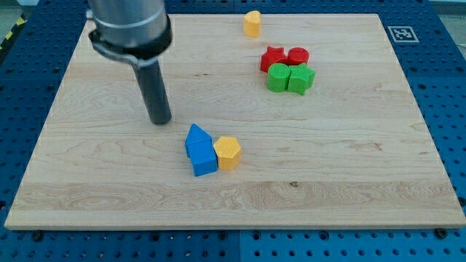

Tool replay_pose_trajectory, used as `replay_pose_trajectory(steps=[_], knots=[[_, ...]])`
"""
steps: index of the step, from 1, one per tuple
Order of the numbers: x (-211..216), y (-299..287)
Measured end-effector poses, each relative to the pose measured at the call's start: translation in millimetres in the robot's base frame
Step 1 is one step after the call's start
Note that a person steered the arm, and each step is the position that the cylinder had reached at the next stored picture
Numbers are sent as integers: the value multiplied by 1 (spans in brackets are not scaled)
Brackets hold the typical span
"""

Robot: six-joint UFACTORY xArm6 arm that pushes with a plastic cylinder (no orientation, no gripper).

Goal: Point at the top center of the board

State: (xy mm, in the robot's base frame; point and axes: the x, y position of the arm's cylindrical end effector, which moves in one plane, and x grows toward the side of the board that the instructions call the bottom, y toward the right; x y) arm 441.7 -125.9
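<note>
My tip (pixel 160 120) rests on the wooden board (pixel 349 160), left of the board's middle. It stands up and left of the blue blocks and apart from them. A blue triangle-topped block (pixel 196 136) and a blue cube (pixel 204 159) sit together below the board's centre, with a yellow hexagon block (pixel 228 152) touching them on the right. A yellow heart-shaped block (pixel 252 23) sits near the top edge, right of the top centre.
A cluster lies at the upper right: a red star block (pixel 273 58), a red round block (pixel 298 55), a green round block (pixel 278 77) and a green star block (pixel 301 78). A marker tag (pixel 400 33) sits at the board's top right corner.
</note>
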Motion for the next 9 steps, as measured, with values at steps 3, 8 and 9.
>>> replay_pose_trajectory(steps=[3,8,9], knots=[[-49,-1],[-128,-1],[-156,-1]])
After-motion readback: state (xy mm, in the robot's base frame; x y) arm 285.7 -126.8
